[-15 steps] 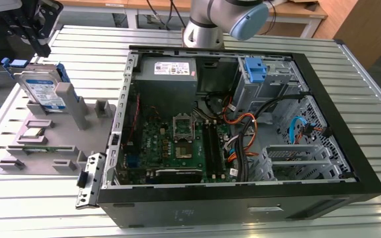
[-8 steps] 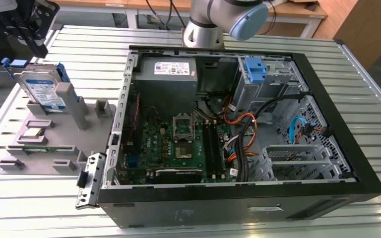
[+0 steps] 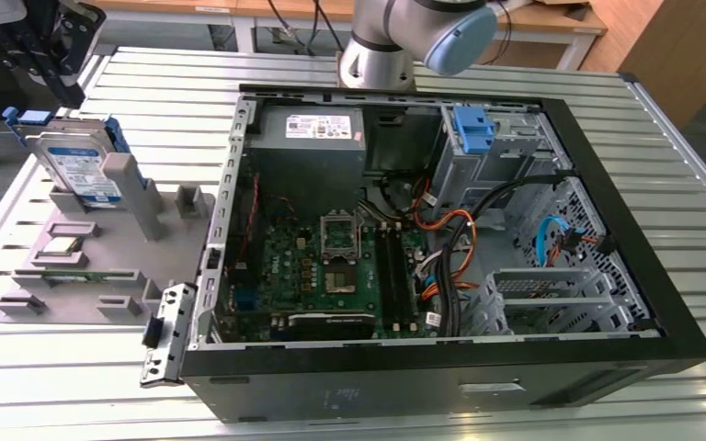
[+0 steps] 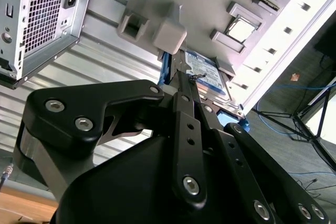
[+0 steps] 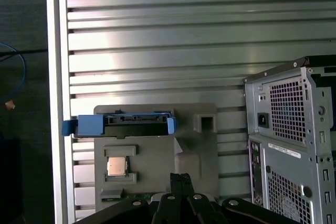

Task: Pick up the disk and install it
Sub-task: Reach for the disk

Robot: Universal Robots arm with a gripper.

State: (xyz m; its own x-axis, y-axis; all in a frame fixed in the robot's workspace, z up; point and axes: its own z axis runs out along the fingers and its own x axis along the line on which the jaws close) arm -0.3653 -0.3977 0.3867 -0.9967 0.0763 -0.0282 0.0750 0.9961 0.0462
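Note:
The disk [image 3: 77, 167] is a silver drive with a blue-and-white label and a blue bracket. It stands on edge in a grey holder [image 3: 96, 276] at the exterior view's left, beside the open computer case [image 3: 647, 276]. My black gripper [image 3: 62, 84] hangs just above and behind the disk, apart from it. In the first wrist view the disk's blue-edged top [image 5: 121, 125] lies beyond the gripper [image 5: 181, 177], whose fingers are pressed together with nothing between them. The second wrist view shows the gripper [image 4: 185, 74] close beside the disk's label [image 4: 210, 74].
The case holds a green motherboard [image 3: 328, 266], a grey power supply [image 3: 310, 129], loose cables and a drive bay with a bare blue bracket [image 3: 473, 129]. A small chip [image 3: 62, 245] sits on the holder. The ribbed metal table's edge [image 5: 52, 103] is close to the holder.

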